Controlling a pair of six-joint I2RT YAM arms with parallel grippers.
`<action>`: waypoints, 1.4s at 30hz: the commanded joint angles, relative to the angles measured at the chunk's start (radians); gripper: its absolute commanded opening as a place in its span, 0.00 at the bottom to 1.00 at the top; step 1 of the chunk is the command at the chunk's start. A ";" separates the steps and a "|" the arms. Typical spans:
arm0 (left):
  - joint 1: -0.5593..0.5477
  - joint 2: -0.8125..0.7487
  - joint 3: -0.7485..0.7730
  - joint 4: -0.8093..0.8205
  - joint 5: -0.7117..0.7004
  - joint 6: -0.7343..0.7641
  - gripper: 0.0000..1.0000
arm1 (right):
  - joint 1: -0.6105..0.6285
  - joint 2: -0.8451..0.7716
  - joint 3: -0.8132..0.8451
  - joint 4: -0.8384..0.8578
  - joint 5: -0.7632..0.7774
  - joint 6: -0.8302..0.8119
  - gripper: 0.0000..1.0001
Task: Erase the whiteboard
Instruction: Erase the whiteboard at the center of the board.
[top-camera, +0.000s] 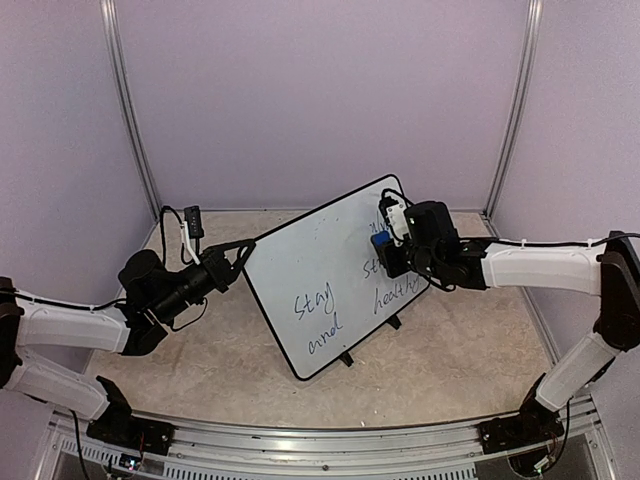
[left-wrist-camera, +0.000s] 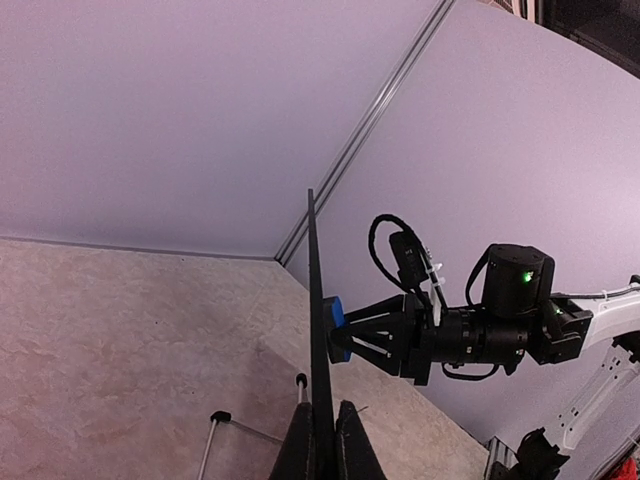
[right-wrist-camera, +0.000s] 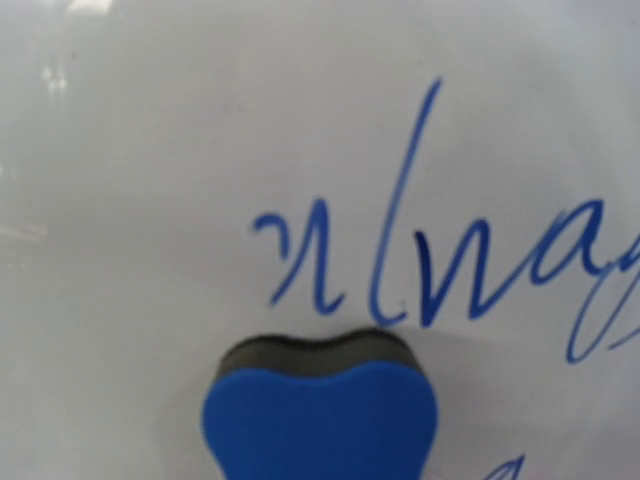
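**White board: eraser set at the top word**

White, glossy, black-rimmed rectangular whiteboard (top-camera: 300, 270) stands tilted on its small black stand feet (top-camera: 347, 357), mid-way across the beige mottled table (top-camera: 460, 350).

Your left gripper (top-camera: 238, 256) is clamped on the board's left rim, one finger on each side, steadying it. Your right gripper (top-camera: 386, 246) is closed on the small blue-and-black foam eraser (right-wrist-camera: 320, 420). The eraser's dark face presses flat against the board at its far right part, just beneath the blue cursive handwriting (right-wrist-camera: 420, 270).

Step in hand, as I judge it: an early part of the wipe. The top word is partly wiped but the others still read, so most of the task is left.

The next move calls for you to sweep the eraser up across that word with even pressure. After that, work down toward the nearer lines. Let the left grip resist the push so the board does not tip back or skid.

Containers: none shows in any view.
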 joint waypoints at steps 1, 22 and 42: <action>-0.028 -0.008 0.021 0.033 0.178 0.077 0.00 | -0.015 0.003 0.000 -0.021 -0.019 -0.001 0.23; -0.028 -0.003 0.023 0.036 0.181 0.074 0.00 | -0.039 0.013 -0.029 -0.015 -0.072 0.008 0.23; -0.027 -0.008 0.022 0.030 0.179 0.080 0.00 | -0.056 0.079 0.135 -0.020 -0.063 -0.038 0.23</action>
